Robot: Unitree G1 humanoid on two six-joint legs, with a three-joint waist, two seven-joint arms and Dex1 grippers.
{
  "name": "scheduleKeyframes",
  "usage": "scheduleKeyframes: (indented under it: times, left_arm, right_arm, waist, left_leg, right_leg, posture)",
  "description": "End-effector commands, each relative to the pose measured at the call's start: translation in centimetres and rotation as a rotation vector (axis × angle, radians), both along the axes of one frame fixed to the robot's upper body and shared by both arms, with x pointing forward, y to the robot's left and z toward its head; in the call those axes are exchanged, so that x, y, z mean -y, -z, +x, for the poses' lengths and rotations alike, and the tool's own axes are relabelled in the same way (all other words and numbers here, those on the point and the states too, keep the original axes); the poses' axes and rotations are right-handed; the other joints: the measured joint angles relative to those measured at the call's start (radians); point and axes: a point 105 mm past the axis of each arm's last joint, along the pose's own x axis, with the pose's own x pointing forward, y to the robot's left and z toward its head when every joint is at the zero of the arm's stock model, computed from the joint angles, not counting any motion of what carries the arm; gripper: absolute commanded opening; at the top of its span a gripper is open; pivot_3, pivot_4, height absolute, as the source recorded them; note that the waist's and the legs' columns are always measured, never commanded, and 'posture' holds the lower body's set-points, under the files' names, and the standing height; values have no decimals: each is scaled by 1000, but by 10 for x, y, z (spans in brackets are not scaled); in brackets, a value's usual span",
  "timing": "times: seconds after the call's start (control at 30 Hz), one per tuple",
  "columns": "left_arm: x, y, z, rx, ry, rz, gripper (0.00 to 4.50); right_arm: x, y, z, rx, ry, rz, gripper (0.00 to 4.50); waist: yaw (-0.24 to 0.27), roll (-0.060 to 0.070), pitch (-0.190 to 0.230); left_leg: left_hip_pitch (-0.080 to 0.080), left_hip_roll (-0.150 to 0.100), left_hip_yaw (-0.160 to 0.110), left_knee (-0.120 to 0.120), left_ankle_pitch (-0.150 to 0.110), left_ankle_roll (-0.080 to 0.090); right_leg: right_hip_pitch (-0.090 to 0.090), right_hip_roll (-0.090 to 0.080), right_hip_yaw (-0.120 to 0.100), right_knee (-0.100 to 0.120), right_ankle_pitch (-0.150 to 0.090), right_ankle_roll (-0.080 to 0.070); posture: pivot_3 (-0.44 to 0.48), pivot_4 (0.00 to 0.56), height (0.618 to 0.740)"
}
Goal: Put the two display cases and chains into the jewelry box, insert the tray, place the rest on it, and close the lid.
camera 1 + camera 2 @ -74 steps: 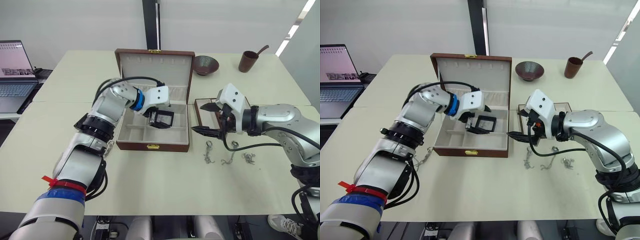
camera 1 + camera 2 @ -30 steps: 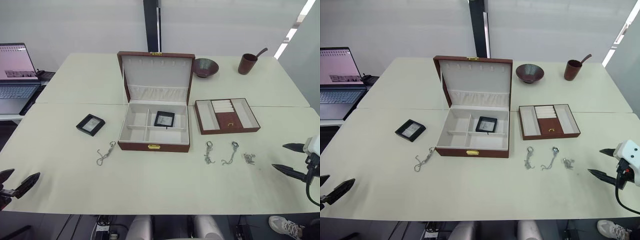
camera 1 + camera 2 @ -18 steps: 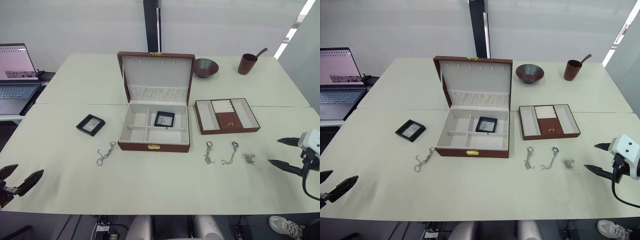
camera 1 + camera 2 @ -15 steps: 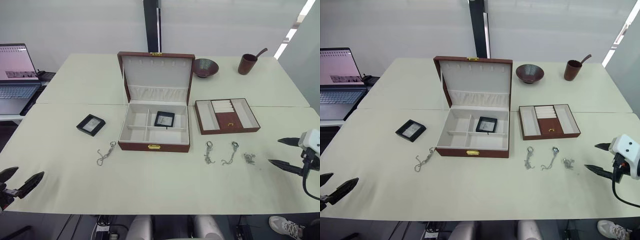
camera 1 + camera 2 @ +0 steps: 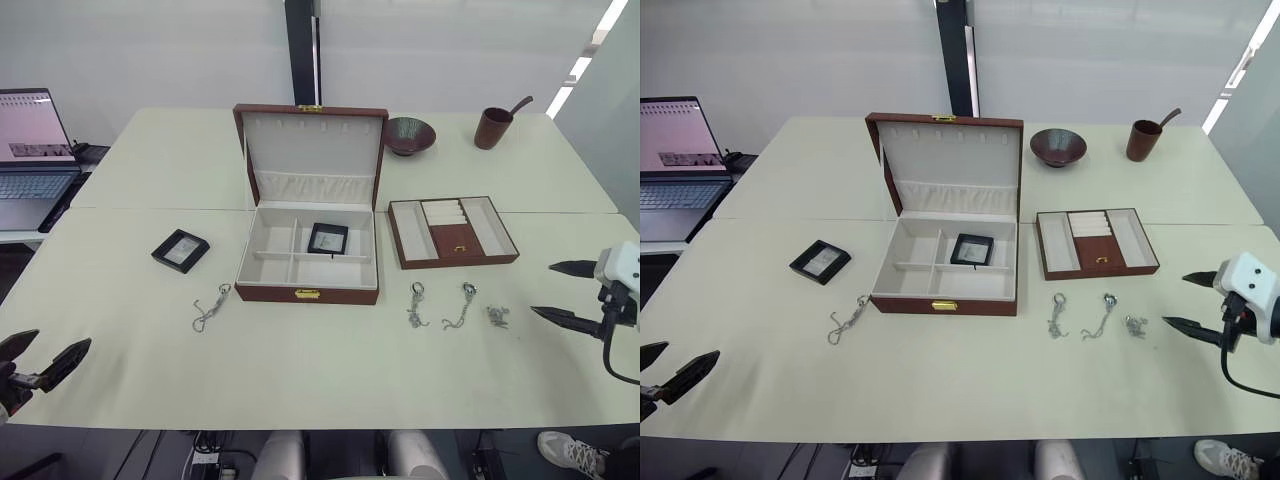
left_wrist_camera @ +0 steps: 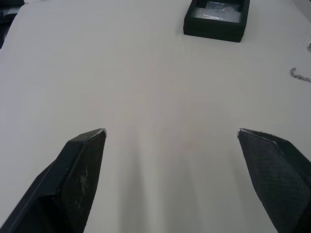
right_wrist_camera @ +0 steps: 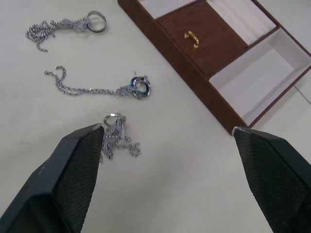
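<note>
Where table (image 5: 320, 380) lies bare, both hands wide.

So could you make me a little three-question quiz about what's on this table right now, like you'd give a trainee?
1. True or false: one display case already lies inside the jewelry box.
2. How many chains lie on the table right of the box? A) one B) three C) five
3. Fill in: the lid is ____.

Key: 1 true; the other display case sits on the table. 2 B. 3 open.
</note>
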Motion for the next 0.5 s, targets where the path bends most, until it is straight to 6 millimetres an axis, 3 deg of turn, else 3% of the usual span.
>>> scheduleKeyframes:
  times: [0.03,0.27,0.5]
  left_arm:
    - [2,-14,1,43,10,21,4482]
    - [1,-22,10,6,99,83,4482]
    - [-4,-34,35,-46,238,215,4482]
  right_arm:
    - [-24,-19,2,31,-90,20,4500]
    - [-80,-42,3,17,-290,98,4500]
    - [-149,-66,-2,-3,-537,200,4500]
  waist:
    - [1,0,0]
    - [2,0,0]
    - [1,1,1]
  left_leg:
    - [0,0,0,0,0,0]
    - [0,0,-1,0,0,0]
    - [-1,0,-1,0,0,0]
  right_leg:
    - [0,0,0,0,0,0]
    - [0,0,-1,0,0,0]
    - [-1,0,-1,0,0,0]
  posture:
    - [0,150,733]
    - [0,150,733]
    - [0,150,733]
